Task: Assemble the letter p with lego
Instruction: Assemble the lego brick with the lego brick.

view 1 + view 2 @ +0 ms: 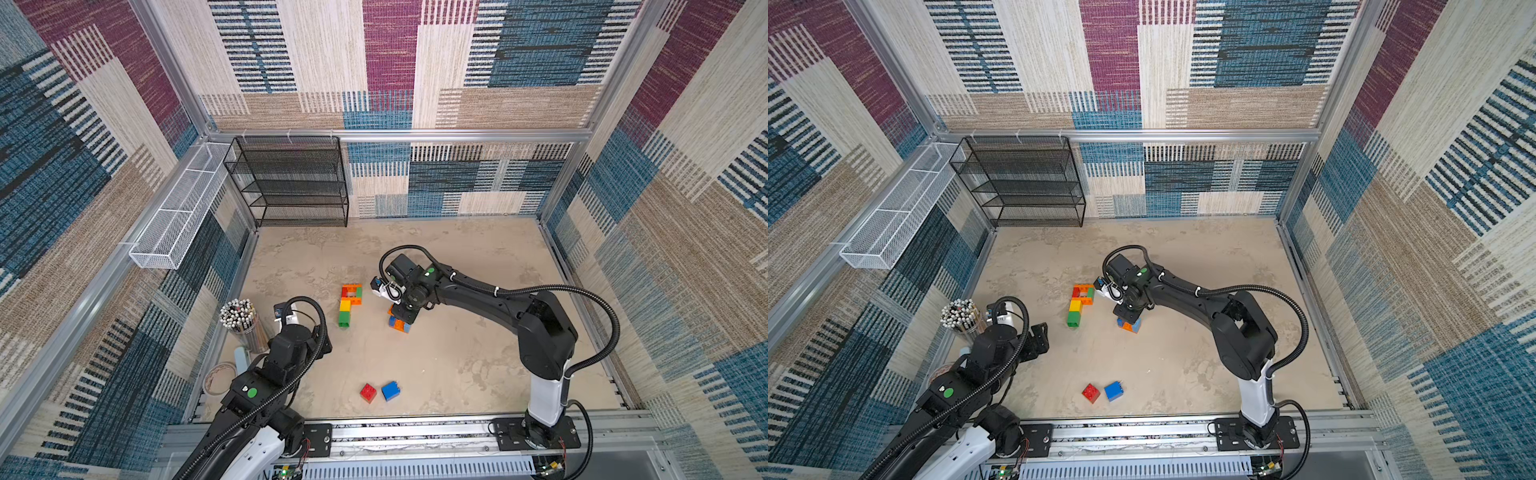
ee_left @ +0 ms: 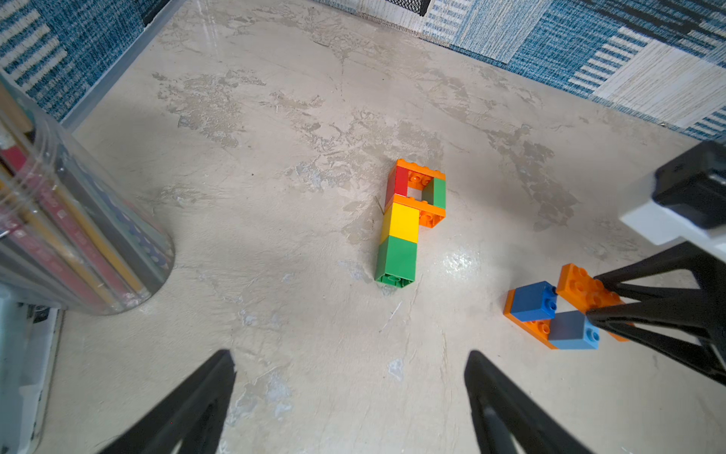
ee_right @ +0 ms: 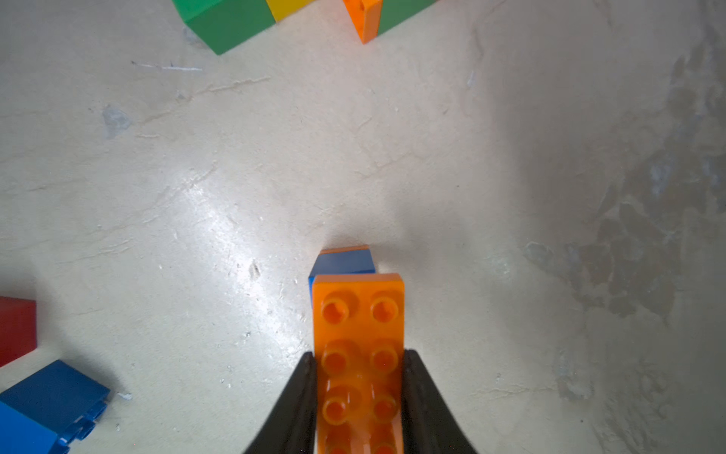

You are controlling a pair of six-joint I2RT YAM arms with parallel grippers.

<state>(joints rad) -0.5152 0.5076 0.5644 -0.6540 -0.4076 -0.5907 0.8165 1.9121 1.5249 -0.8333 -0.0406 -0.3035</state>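
Right end effector (image 3: 359, 353) is clamped across the long orange brick (image 3: 358, 310), whose long axis is pointed roughly toward the lego letter (image 1: 349, 303) nearby.

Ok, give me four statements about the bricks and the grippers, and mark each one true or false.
1. The right gripper is closed on an orange brick. True.
2. The left gripper holds a brick. False: it is open and empty.
3. A red brick and a blue brick lie loose, away from the P-shaped build. True.
4. The build's stem ends in a purple brick. False: it ends in a green brick.
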